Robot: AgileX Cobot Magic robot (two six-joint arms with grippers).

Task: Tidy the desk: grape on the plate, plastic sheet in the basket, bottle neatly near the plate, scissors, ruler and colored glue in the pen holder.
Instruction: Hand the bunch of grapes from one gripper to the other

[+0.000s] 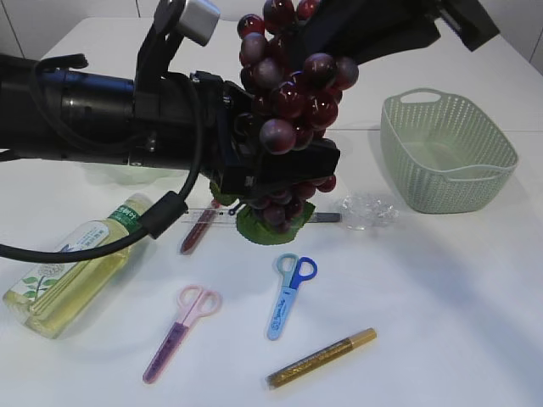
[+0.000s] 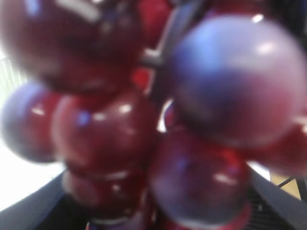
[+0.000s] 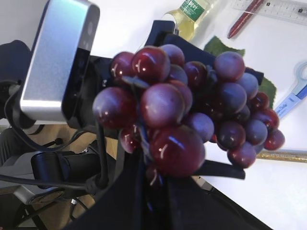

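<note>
The dark red grape bunch (image 1: 288, 93) hangs in the air above the table's middle. My right gripper (image 3: 163, 187) comes from the upper right and is shut on the bunch's stem. My left gripper (image 1: 284, 161) reaches in from the left, its jaws wide open with the lower grapes (image 2: 230, 81) between them. On the table lie the bottle (image 1: 81, 263) on its side, the clear ruler (image 1: 219, 214), a red glue pen (image 1: 199, 231), pink scissors (image 1: 178, 331), blue scissors (image 1: 288, 292), a gold glue pen (image 1: 322, 358) and the crumpled plastic sheet (image 1: 369, 209). The pen holder is out of view.
The pale green basket (image 1: 445, 153) stands at the right. A pale green rim (image 1: 127, 174), perhaps the plate, peeks from under the left arm. A green leaf (image 1: 263, 225) lies below the bunch.
</note>
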